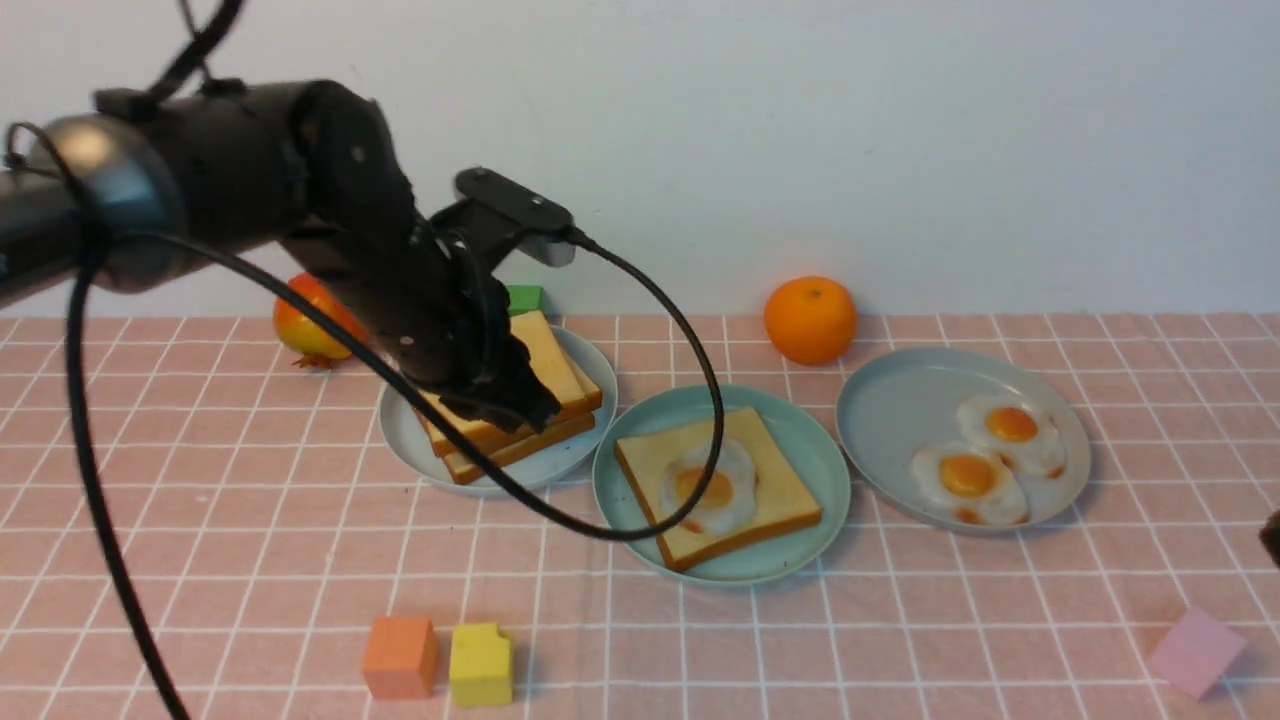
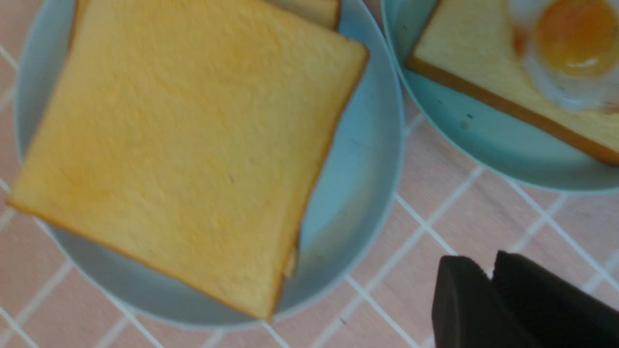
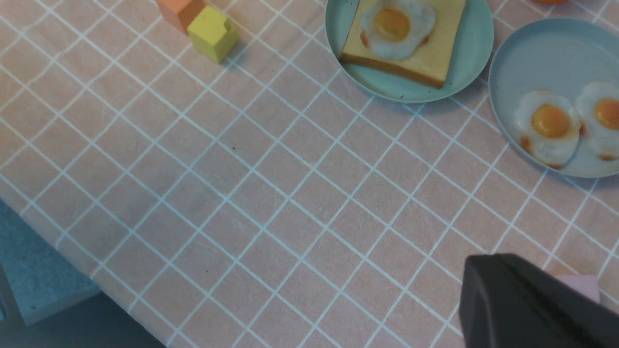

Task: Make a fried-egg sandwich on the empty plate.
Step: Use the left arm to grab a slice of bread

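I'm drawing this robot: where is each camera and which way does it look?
Front view: between the arms, looking forward over the table; the left arm shows.
Left wrist view: on the left wrist, looking down at the toast stack; the left gripper shows.
Right wrist view: on the right wrist, looking down at the table; the shut right gripper shows.
Both wrist views share the green plate.

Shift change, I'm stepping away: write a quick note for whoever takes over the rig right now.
Left gripper: by the toast stack, jaws near together, nothing between; fully shut or not, unclear.
Right gripper: shut, empty, above the tablecloth.
Done: toast slice with fried egg on the mint plate.
To do: lay a second slice from the stack on the egg.
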